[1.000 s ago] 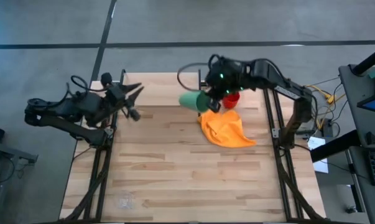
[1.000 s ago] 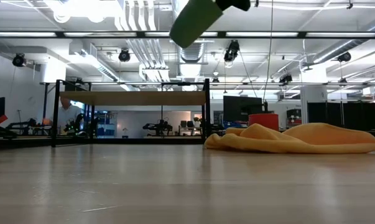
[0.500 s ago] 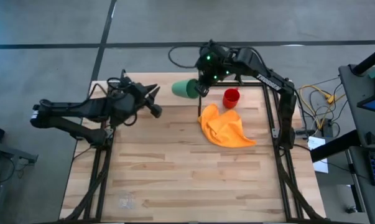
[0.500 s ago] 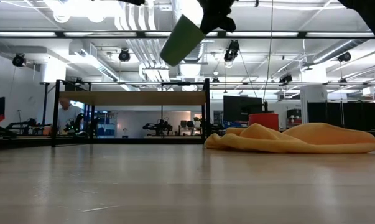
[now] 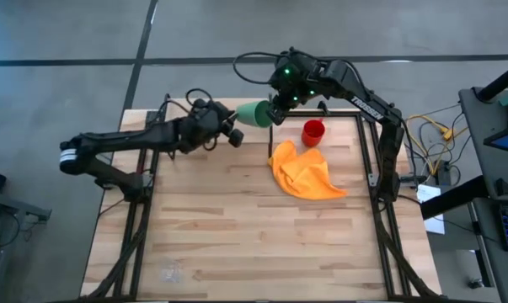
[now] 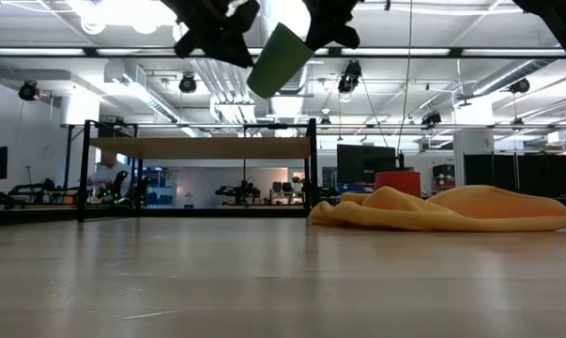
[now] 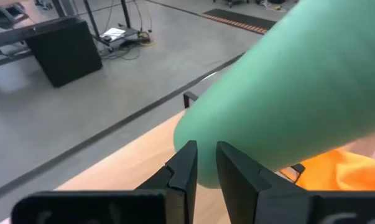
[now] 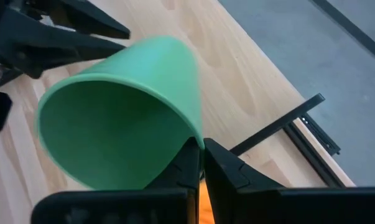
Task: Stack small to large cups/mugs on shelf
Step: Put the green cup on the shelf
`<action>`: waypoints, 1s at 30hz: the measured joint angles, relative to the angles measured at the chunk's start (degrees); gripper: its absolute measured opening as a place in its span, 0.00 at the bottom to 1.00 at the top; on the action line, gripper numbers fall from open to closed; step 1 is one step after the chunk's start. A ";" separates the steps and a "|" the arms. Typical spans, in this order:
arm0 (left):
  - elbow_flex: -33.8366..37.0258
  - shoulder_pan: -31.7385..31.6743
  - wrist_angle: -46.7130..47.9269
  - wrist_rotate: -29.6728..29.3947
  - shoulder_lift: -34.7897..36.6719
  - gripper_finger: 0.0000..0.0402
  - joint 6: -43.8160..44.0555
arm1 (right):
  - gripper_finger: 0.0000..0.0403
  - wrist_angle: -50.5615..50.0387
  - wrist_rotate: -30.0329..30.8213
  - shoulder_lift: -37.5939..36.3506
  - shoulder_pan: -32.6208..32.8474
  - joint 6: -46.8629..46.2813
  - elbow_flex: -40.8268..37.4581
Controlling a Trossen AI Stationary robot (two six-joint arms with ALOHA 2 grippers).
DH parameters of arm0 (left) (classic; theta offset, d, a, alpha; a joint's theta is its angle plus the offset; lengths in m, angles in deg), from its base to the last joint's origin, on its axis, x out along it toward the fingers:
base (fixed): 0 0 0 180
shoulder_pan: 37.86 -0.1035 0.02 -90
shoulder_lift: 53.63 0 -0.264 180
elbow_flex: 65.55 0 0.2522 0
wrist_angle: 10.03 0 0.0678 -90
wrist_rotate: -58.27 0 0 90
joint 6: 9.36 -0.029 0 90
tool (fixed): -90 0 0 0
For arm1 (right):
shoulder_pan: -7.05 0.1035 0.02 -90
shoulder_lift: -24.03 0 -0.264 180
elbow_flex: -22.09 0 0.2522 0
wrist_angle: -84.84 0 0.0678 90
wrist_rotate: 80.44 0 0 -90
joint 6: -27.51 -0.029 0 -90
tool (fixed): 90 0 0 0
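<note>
My right gripper (image 5: 275, 108) (image 8: 201, 149) is shut on the green cup (image 5: 254, 113) (image 6: 278, 58), high over the table's far side. In the low view the cup hangs above the shelf (image 6: 203, 148). My left gripper (image 5: 235, 137) (image 7: 206, 149) is open by a narrow gap. Its fingertips stand just short of the cup's closed end (image 7: 237, 143); I cannot tell whether they touch it. The red mug (image 5: 312, 131) stands on the table by the orange cloth (image 5: 308, 172). The clear glass cup (image 5: 168, 271) stands near the table's near left corner. My right gripper pinches the green cup's rim (image 8: 196, 138), one finger inside the mouth and one outside on the wall. It comes from the table's right side. The cup is lifted clear and tilted, mouth up toward the gripper and closed end down toward the table's left.
The orange cloth (image 6: 442, 208) lies crumpled on the table, right of the middle, with the red mug (image 6: 397, 180) behind it. Black metal frame posts run along both table sides (image 5: 376, 168). Bare planks fill the near half.
My right gripper has carried the green cup toward the table's far edge, away from the cloth, then nearly stopped. My left gripper has reached toward the table's right, from the left edge to just beside the cup's closed end.
</note>
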 joint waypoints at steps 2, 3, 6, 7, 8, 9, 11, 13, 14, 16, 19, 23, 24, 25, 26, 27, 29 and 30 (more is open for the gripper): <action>-0.08 -1.39 -1.20 1.43 -1.41 0.12 -0.01 | 0.02 -0.17 0.02 0.00 -0.09 -0.01 0.00; -0.10 -2.04 -1.54 2.23 -2.00 0.12 -0.04 | 0.02 -0.12 -0.09 0.00 -0.14 -0.04 0.00; 0.00 -3.78 -1.44 3.63 -3.47 0.12 0.11 | 0.02 -0.36 -0.27 0.08 -0.20 -0.13 -0.10; 0.04 -4.29 -1.49 4.08 -3.91 0.12 0.08 | 0.02 -0.36 -0.34 0.09 -0.20 -0.11 -0.24; 0.06 -4.79 -1.72 4.66 -4.26 0.12 -0.05 | 0.02 -0.35 -0.43 0.09 -0.22 -0.11 -0.40; 0.06 -5.29 -2.04 5.36 -4.65 0.12 -0.06 | 0.02 -0.31 -0.43 0.09 -0.33 -0.09 -0.58; -0.30 -6.11 -2.71 5.72 -5.34 0.12 -0.08 | 0.02 -0.13 -0.72 0.09 -0.63 -0.03 -1.12; -0.42 -6.87 -3.75 6.61 -5.44 0.12 -0.17 | 0.02 0.45 -1.40 0.09 -0.98 0.34 -2.03; -0.56 -7.16 -3.90 7.08 -5.44 0.12 -0.19 | 0.02 0.90 -1.74 0.09 -1.17 0.66 -2.62; -0.59 -7.71 -3.98 7.90 -5.30 0.12 -0.20 | 0.02 1.02 -1.74 0.09 -1.58 1.21 -3.99; -0.20 -9.18 -3.55 8.86 -5.22 0.12 -0.19 | 0.02 2.04 -1.63 0.09 -2.34 1.35 -5.67; 0.10 -11.50 -3.61 12.61 -5.64 0.12 -0.02 | 0.02 4.90 -2.06 0.09 -3.04 1.51 -6.19; 0.13 -11.93 -3.63 13.62 -6.04 0.12 0.04 | 0.02 5.73 -3.17 0.09 -3.25 1.51 -6.22; 0.14 -12.26 -3.63 14.55 -6.54 0.12 0.06 | 0.02 6.14 -4.44 0.09 -3.54 1.49 -6.28; 0.11 -12.55 -3.66 15.38 -7.08 0.12 0.10 | 0.02 6.46 -5.66 0.09 -3.79 1.43 -6.37; 0.03 -12.81 -3.81 15.93 -7.67 0.12 0.14 | 0.02 6.97 -6.67 0.09 -3.91 1.25 -6.44; -0.08 -13.18 -5.17 16.61 -8.87 0.12 0.13 | 0.02 7.01 -6.87 0.09 -4.25 1.25 -6.80; -0.08 -13.26 -6.28 17.06 -9.51 0.12 0.12 | 0.02 6.64 -6.87 0.09 -4.47 1.24 -6.94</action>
